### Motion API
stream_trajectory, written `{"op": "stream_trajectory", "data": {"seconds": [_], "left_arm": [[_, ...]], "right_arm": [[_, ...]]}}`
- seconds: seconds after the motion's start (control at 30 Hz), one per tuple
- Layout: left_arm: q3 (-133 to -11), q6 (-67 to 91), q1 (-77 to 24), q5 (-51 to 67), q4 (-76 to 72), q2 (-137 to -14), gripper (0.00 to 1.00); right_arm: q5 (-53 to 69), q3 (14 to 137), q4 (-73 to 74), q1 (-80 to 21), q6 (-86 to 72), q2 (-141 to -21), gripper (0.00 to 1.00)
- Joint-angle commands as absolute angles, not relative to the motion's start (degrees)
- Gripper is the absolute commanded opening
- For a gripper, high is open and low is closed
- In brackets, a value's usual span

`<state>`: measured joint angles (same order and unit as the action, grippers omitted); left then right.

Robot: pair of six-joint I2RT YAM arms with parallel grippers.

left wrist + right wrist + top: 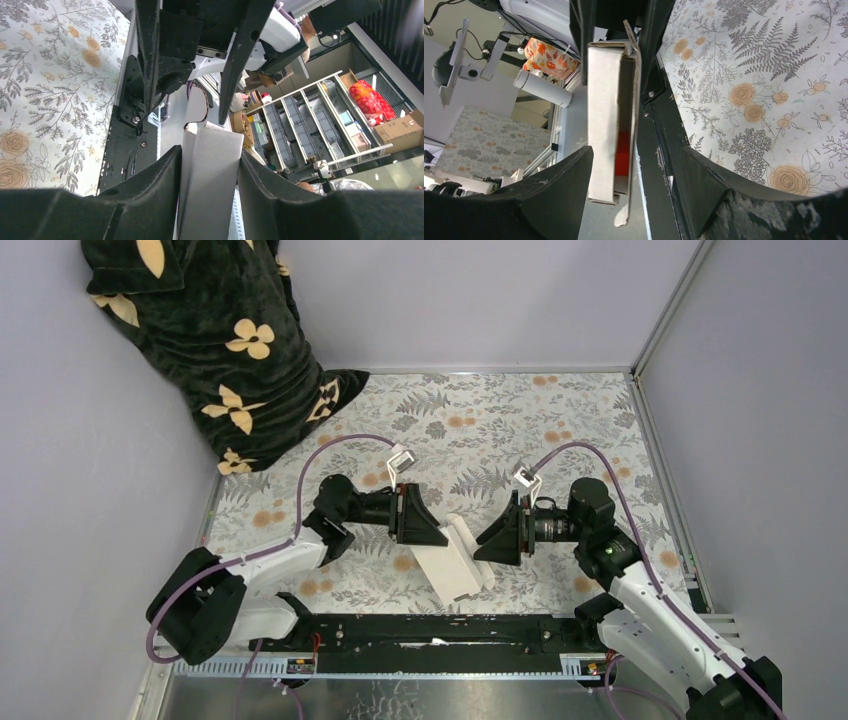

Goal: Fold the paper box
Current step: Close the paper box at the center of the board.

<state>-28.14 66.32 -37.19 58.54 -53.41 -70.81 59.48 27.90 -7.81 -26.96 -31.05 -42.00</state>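
Note:
The paper box (455, 565) is a partly folded white cardboard shell, held tilted above the floral table between both arms near the front rail. My left gripper (440, 535) is shut on one end: in the left wrist view both black fingers press the white panels of the box (210, 190). My right gripper (483, 545) stands open round the other end. In the right wrist view the box (601, 100) lies against the left finger (569, 185), and a gap separates it from the right finger (704, 185). A small red rectangle (623, 152) shows inside the box.
A dark blanket with pale flower shapes (215, 340) is heaped in the back left corner. The black base rail (440, 630) runs along the near edge under the box. Grey walls close in the floral table (500, 430) on the left, back and right.

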Motion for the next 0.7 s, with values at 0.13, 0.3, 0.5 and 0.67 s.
{"op": "stream_trajectory", "data": {"seconds": [0.13,0.3,0.5,0.67], "left_arm": [[-28.97,72.94,-35.61,60.44,-66.64,-74.78,0.49],[-29.19,73.02,-34.69,59.56,-66.53,-77.39,0.47],[-29.61,71.82,-33.89,59.03,-64.18,-78.81,0.47],[-29.0,71.99,-32.46,58.54,-64.26,-78.93,0.47]], "right_arm": [[58.03,30.81,-7.89,-28.79,-29.31,-44.0,0.73],[56.48,31.12,-7.92,-31.13,-28.7,-45.44,0.74],[55.41,31.32,-7.12,-32.38,-27.55,-46.35,0.74],[55.45,31.3,-6.58,-32.8,-26.72,-47.54,0.71]]}}
